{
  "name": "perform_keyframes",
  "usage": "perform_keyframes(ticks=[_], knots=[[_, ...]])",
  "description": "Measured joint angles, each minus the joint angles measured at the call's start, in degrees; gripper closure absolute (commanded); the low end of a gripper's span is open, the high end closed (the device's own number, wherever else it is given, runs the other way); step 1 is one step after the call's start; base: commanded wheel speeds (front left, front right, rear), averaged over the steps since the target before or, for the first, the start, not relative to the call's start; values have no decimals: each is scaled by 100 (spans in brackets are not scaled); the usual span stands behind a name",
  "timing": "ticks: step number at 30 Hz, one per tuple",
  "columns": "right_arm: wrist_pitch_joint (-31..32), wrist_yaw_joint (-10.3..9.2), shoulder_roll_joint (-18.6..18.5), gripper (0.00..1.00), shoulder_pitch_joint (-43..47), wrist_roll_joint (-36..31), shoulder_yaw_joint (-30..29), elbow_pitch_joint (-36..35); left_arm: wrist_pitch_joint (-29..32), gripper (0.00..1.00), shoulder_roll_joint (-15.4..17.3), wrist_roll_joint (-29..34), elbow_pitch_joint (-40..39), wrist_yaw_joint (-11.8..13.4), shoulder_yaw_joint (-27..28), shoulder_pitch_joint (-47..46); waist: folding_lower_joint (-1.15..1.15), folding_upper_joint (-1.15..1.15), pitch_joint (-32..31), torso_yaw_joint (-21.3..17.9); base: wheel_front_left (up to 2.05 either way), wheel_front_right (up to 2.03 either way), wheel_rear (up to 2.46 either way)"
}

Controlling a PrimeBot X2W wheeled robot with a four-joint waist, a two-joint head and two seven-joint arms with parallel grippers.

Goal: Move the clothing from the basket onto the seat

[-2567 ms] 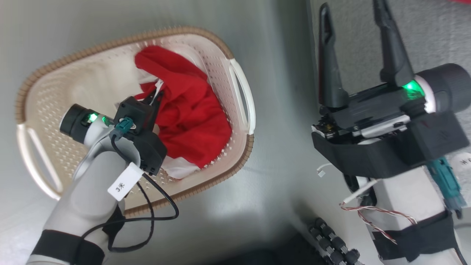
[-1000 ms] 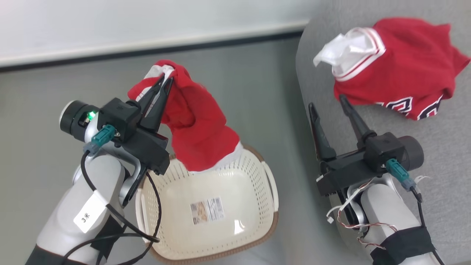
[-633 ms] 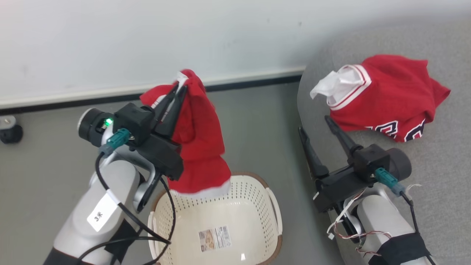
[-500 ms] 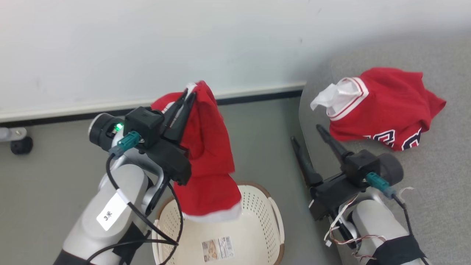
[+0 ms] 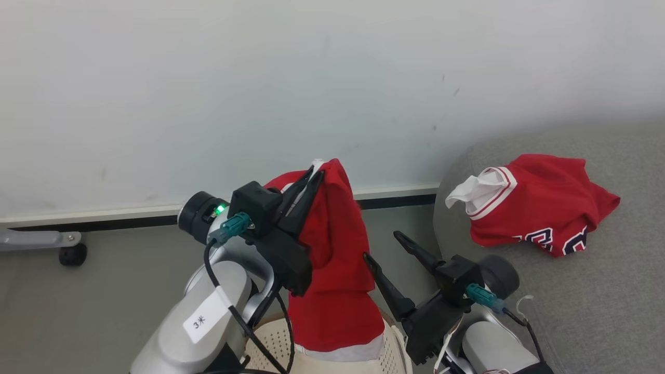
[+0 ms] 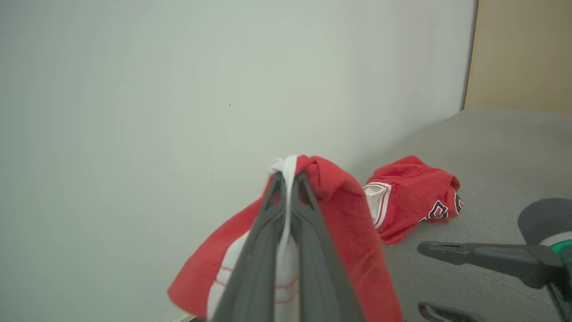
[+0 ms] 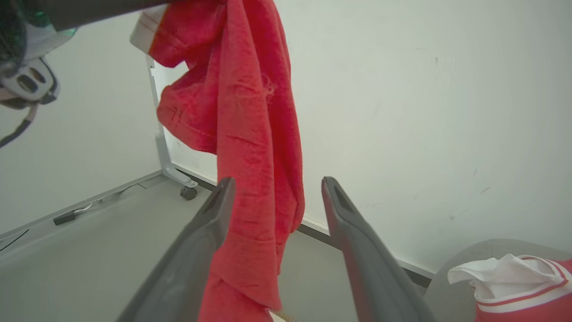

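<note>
A red garment (image 5: 337,270) with white trim is held up at its top edge by the left gripper (image 5: 317,172). The jaws are pressed narrow on a fold of red cloth and a white band. In the left wrist view thin red stripes are seen on that white band below the fingertips. The garment hangs straight down, and its white-edged hem is seen in front of the cream perforated basket (image 5: 270,340) at the bottom of the head view. Whether the hem touches the basket cannot be told.

The right gripper (image 5: 382,245) is raised just beside the hanging cloth, between it and the seat (image 5: 597,301). Its jaws are spread wide and nothing is held in them. In the right wrist view the red cloth is seen close against one finger; contact cannot be judged.

A second red garment (image 5: 540,202) lies crumpled on the grey seat, near the wall (image 5: 260,93). A white cuff with red stripes is turned up at its left end, with white lining pushed out of it. Navy letters (image 5: 545,240) outlined in white are shown along its lower edge, but they are folded and cannot be read.

A white tag (image 5: 203,322) on the left forearm is marked "3米". A green light (image 5: 221,209) is lit on the left wrist.
</note>
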Motion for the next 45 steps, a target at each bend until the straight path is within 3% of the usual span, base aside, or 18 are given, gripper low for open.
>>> perform_keyframes(ticks=[14,15,16,18,19,28,29,30,31,32,34,45], knots=[[0,8,21,0,-815,377,1150,1104,372,100,-87,-31,-474,22,-198,57,1,1,-126,339,0,0,0],[0,8,18,18,-864,412,1240,1167,377,100,-92,-31,-504,25,-202,57,1,1,-118,358,0,0,0],[0,8,20,55,-891,439,1281,1205,396,100,-92,-31,-534,26,-212,56,1,1,-109,377,0,0,0],[0,8,20,93,-963,577,1403,1261,424,100,-90,-36,-584,27,-210,59,1,1,-92,413,0,0,0],[0,8,20,100,-994,657,1462,1260,424,100,-83,-49,-611,30,-202,63,1,1,-84,425,0,0,0],[0,8,21,100,-1188,1073,1707,1290,422,98,127,-255,-758,234,75,409,1,1,-68,332,0,0,0],[0,8,21,100,-1220,1111,1707,1279,421,87,137,-287,-775,268,108,465,1,1,-69,304,0,0,0],[0,8,20,100,-1251,1136,1707,1268,415,64,149,-293,-786,272,127,520,1,1,-69,273,0,0,0],[0,8,20,100,-1284,1168,1707,1255,399,50,163,-299,-794,274,135,571,1,1,-70,242,0,0,0],[0,8,21,100,-1314,1209,1710,1233,387,19,169,-322,-804,282,154,626,1,1,-70,209,0,0,0],[0,8,-2,100,-1371,1273,1723,1182,354,0,205,-333,-818,333,192,747,1,1,-70,138,0,0,0],[0,8,-567,100,-1655,1363,1733,1029,59,0,350,-387,-839,480,321,1441,1,1,-98,-321,0,0,0]])
